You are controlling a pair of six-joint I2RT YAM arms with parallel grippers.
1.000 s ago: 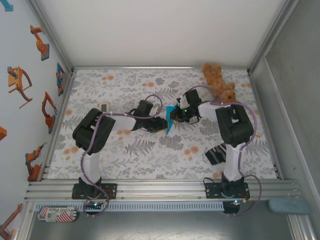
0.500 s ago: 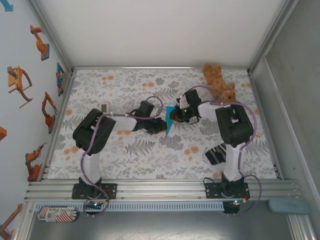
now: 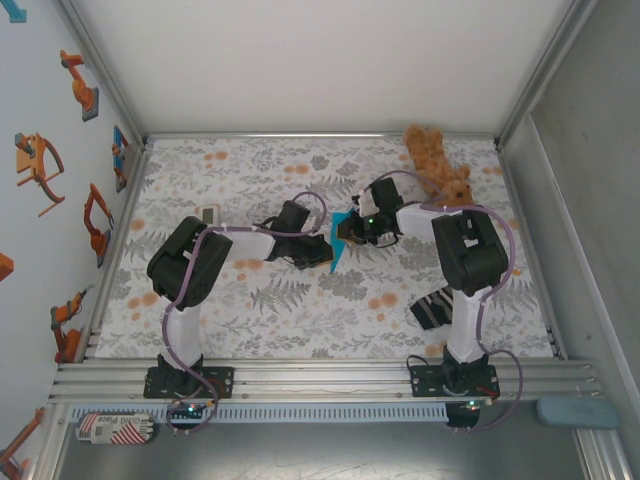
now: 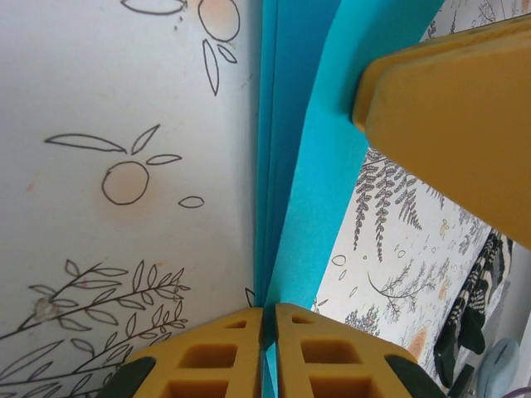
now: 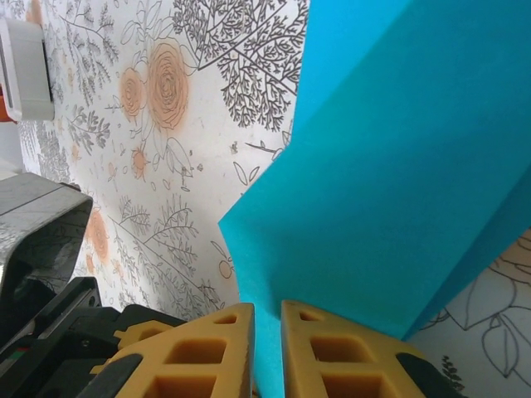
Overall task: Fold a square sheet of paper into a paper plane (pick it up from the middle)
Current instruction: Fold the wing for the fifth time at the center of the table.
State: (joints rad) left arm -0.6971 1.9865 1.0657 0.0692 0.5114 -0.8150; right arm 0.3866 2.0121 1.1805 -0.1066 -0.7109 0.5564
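The cyan-blue paper (image 3: 337, 247), folded into layered flaps, is held up on edge over the middle of the table between both grippers. My left gripper (image 3: 322, 252) is shut on its lower end; in the left wrist view the yellow fingertips (image 4: 268, 319) pinch the creased layers of paper (image 4: 303, 124), and a right gripper finger (image 4: 452, 108) presses the sheet from the upper right. My right gripper (image 3: 351, 231) is slightly open around the upper end; its wrist view has the paper (image 5: 398, 166) running down between the pads (image 5: 267, 332).
A brown teddy bear (image 3: 438, 163) lies at the back right. A dark striped cloth (image 3: 431, 306) lies beside the right arm's base link. A small white box (image 3: 211, 215) sits just behind the left arm. The floral table cover (image 3: 300, 310) is bare in front.
The left gripper has closed on the paper; the right is still slightly open around it. The left gripper has edged slightly right, toward the right gripper; the paper has barely shifted.
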